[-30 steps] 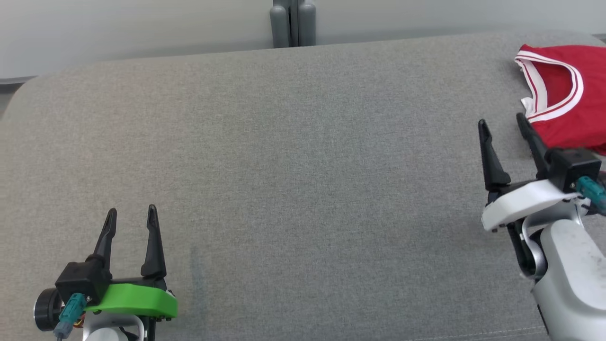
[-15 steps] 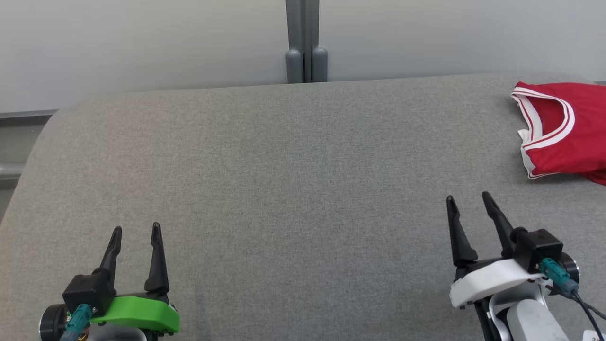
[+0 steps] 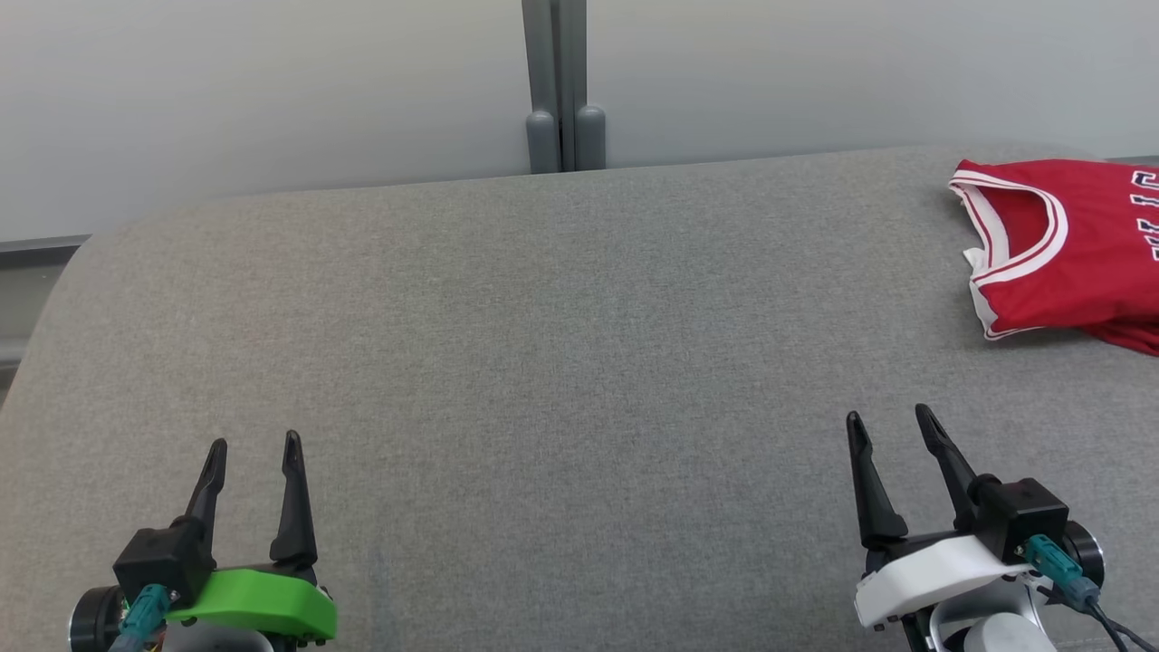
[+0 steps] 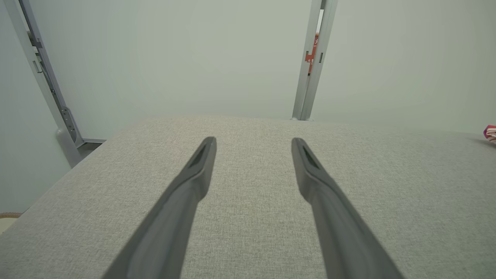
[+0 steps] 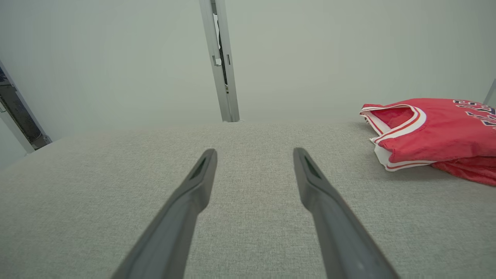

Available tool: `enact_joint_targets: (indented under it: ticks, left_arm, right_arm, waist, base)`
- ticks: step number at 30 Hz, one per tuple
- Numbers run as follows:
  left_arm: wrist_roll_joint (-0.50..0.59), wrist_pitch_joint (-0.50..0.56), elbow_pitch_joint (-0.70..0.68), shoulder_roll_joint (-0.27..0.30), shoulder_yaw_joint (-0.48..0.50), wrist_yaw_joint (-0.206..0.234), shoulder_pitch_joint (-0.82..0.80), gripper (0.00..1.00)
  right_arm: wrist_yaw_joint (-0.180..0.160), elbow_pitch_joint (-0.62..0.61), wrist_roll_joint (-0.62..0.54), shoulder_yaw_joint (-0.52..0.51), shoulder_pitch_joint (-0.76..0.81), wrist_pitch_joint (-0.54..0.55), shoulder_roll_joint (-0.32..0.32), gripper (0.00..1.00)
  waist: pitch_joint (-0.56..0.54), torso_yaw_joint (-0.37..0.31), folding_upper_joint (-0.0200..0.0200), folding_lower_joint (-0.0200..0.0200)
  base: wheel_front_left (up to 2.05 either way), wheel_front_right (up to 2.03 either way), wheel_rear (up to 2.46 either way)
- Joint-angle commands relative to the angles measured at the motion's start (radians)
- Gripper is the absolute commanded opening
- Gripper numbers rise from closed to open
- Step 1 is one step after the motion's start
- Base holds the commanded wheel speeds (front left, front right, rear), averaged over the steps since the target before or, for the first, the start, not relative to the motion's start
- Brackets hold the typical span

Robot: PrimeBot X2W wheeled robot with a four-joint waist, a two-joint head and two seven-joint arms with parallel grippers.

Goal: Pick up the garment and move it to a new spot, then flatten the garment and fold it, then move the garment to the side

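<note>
The garment [image 3: 1077, 244] is a red jersey with white and red trim, lying folded at the far right of the grey padded surface [image 3: 561, 362]; it also lies at the right of the right wrist view [image 5: 438, 131], and a sliver of the garment [image 4: 490, 133] touches the left wrist view's right edge. My right gripper [image 3: 892, 426] stands open near the front right, well short of the jersey, with nothing between its fingers [image 5: 193, 193]. My left gripper [image 3: 253, 446] is open at the front left, far from the garment, fingers [image 4: 197, 174] apart over bare fabric.
A pale wall runs behind the surface with a grey vertical post [image 3: 557, 86] at its middle. The surface's rounded left corner [image 3: 63, 272] drops off to a metal frame [image 4: 46, 85].
The head camera has tilted up, showing more wall. My right gripper has drawn back from beside the jersey toward the front edge. The left gripper has kept its place; both stay open.
</note>
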Motion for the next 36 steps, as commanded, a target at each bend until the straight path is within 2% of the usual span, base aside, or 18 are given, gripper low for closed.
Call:
enact_joint_targets:
  ticks: [1, 30, 31, 36]
  left_arm:
    - [-0.003, 0.001, 0.003, 0.000, 0.002, -0.003, 0.016, 1.00]
    - [-0.003, 0.001, -0.003, -0.007, 0.009, -0.005, 0.014, 1.00]
    - [-0.002, 0.000, -0.004, -0.005, 0.007, -0.004, 0.004, 0.00]
    - [-0.027, 0.012, 0.034, -0.016, 0.013, -0.005, 0.004, 0.00]
  right_arm:
    - [-0.001, -0.006, -0.002, -0.001, 0.009, -0.004, 0.000, 1.00]
    - [-0.001, 0.005, 0.014, 0.008, -0.001, -0.004, 0.002, 1.00]
    - [0.000, 0.003, 0.010, 0.006, 0.001, 0.000, 0.002, 0.00]
    - [0.000, 0.030, 0.039, 0.006, 0.017, 0.005, 0.005, 0.00]
  waist:
    - [-0.002, -0.003, 0.0000, 0.0000]
    - [-0.003, 0.000, 0.0000, 0.0000]
    - [-0.003, 0.000, 0.0000, 0.0000]
    - [-0.003, 0.000, 0.0000, 0.0000]
  base:
    - [0.00, 0.00, 0.00]
    - [0.00, 0.00, 0.00]
    - [0.00, 0.00, 0.00]
    - [0.00, 0.00, 0.00]
